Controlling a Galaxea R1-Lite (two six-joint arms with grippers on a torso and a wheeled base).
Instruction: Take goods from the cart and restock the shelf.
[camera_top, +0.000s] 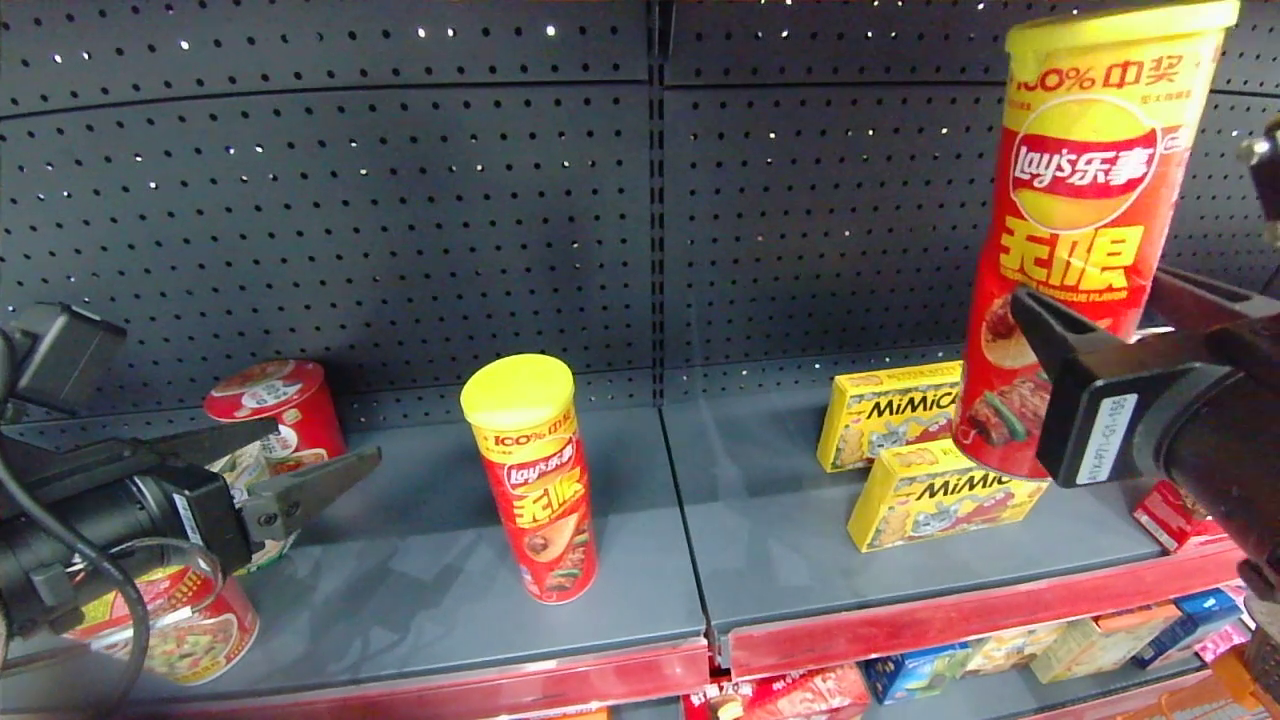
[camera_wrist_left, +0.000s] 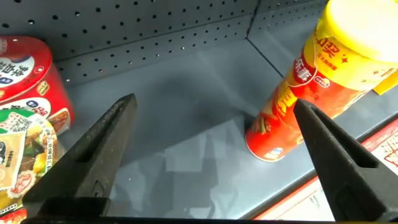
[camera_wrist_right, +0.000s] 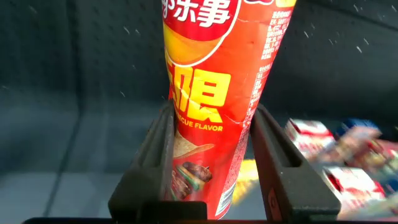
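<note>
A red chip can (camera_top: 1085, 230) with a yellow lid hangs upright above the right side of the grey shelf (camera_top: 760, 530), over the yellow boxes. My right gripper (camera_top: 1040, 350) is shut on the chip can (camera_wrist_right: 214, 99) low on its body, a finger on each side. A second red chip can (camera_top: 532, 478) stands near the shelf's front edge at the middle. My left gripper (camera_top: 330, 470) is open and empty at the shelf's left, its fingers (camera_wrist_left: 93, 162) spread, with the standing chip can (camera_wrist_left: 317, 81) beyond them.
Two yellow snack boxes (camera_top: 925, 470) lie under the held can. Red noodle cups (camera_top: 275, 405) stand at the far left, another cup (camera_top: 185, 625) at the front left. Small red packs (camera_top: 1175, 515) sit at the right end. A perforated back wall (camera_top: 400, 220) closes the shelf; a lower shelf holds more boxes (camera_top: 1000, 655).
</note>
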